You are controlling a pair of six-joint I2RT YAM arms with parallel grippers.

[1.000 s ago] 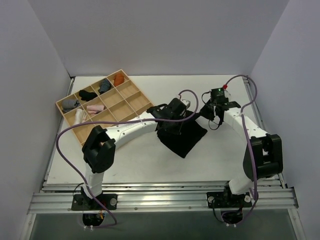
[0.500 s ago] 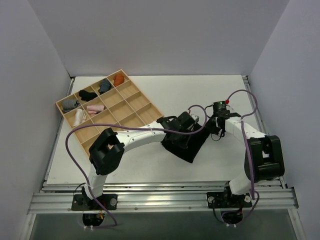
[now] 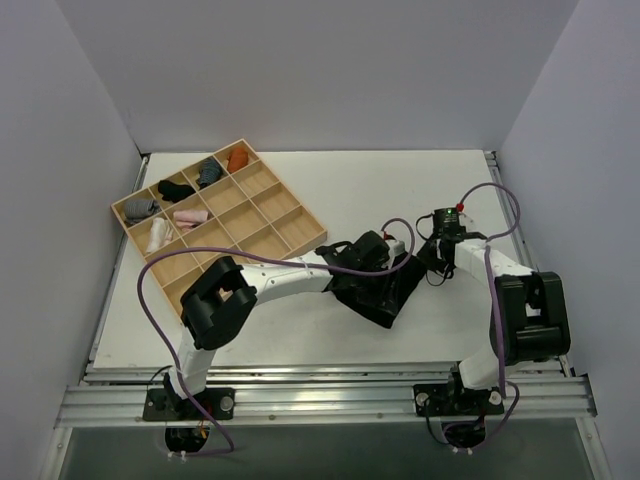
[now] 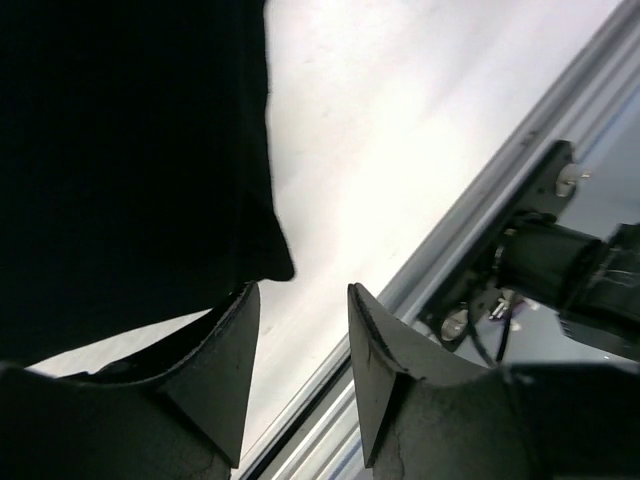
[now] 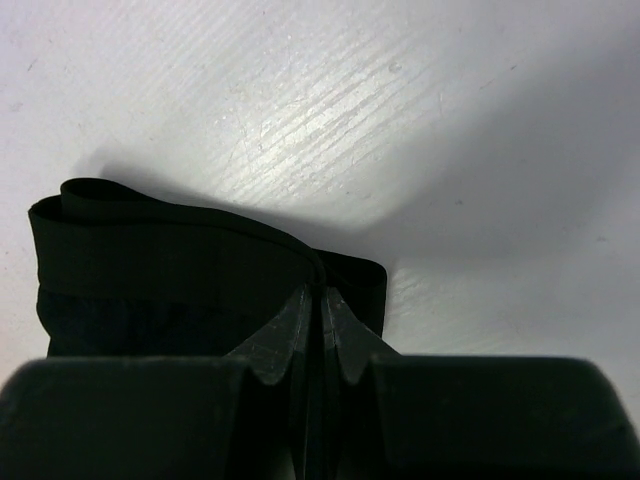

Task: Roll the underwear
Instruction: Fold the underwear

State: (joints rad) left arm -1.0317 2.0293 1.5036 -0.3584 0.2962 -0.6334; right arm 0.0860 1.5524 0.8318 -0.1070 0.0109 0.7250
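White table [image 3: 340,185] fills the floor of a cell with plain grey panels [image 3: 300,70].

The right claw [image 5: 322,290] is clamped on the underwear [image 5: 180,260]. Its two fingertips meet with a fold of the banded edge nipped between them. From the claw the doubled band runs off to the left and ends in a rounded loop. The cloth nearer the camera is cut off by the claw's own dark body, so how much hangs below is hidden. Ahead of the claw there is only bare table.

The left claw [image 4: 300,290] stands apart, with nothing but table and a bit of metal rail showing in the gap. Black cloth fills the view up and to the left of it, and one corner droops just above the left-hand finger. Whether it touches cannot be told. Off to the right of this claw runs a metal rail [image 4: 520,180], and past it dark hardware [image 4: 560,270] with cables, too blurred to name.

From overhead, the left wrist sits over the black cloth, black on black, so its fingers cannot be picked out.

Well away from both claws, back along the left arm, lies a wooden tray [image 3: 262,182]. Small rolled bundles [image 3: 190,215] sit in its outer compartments.
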